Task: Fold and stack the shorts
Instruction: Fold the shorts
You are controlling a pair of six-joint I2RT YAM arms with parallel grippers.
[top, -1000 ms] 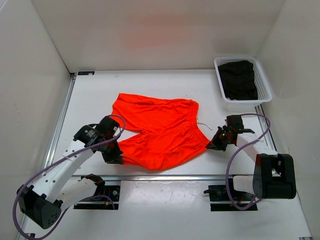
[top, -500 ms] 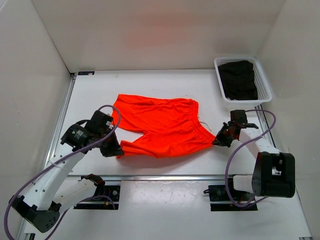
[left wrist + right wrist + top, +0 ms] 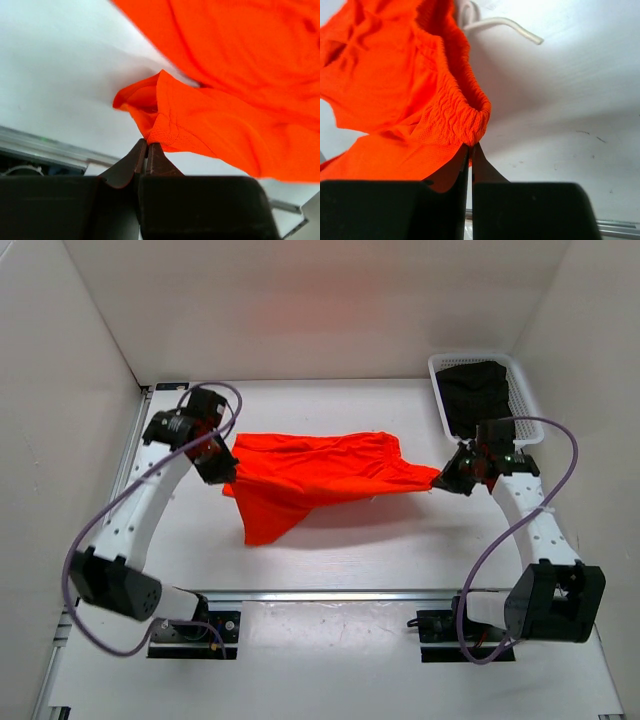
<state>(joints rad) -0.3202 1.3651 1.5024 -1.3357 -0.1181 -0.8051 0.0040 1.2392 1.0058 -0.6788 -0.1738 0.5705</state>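
The near part of the neon-orange shorts (image 3: pixel 310 475) hangs stretched between my two grippers above the white table, one leg drooping to a point toward the front. My left gripper (image 3: pixel 228 478) is shut on a leg hem corner, seen in the left wrist view (image 3: pixel 147 142) with the orange fabric (image 3: pixel 225 135) bunched at the tips. My right gripper (image 3: pixel 440 480) is shut on the gathered waistband end, seen in the right wrist view (image 3: pixel 471 145) under the elastic (image 3: pixel 462 117). The white drawstring (image 3: pixel 500 22) trails behind the waistband.
A white basket (image 3: pixel 527 400) holding dark folded cloth (image 3: pixel 478 398) stands at the back right, close behind my right arm. A metal rail (image 3: pixel 330 593) runs along the table's near edge, another along the left side.
Both grippers have lifted and carried the near edge of the shorts toward the back. The left arm swung far back and up; the near part of the shorts now hangs above the table while the back part still lies on it.
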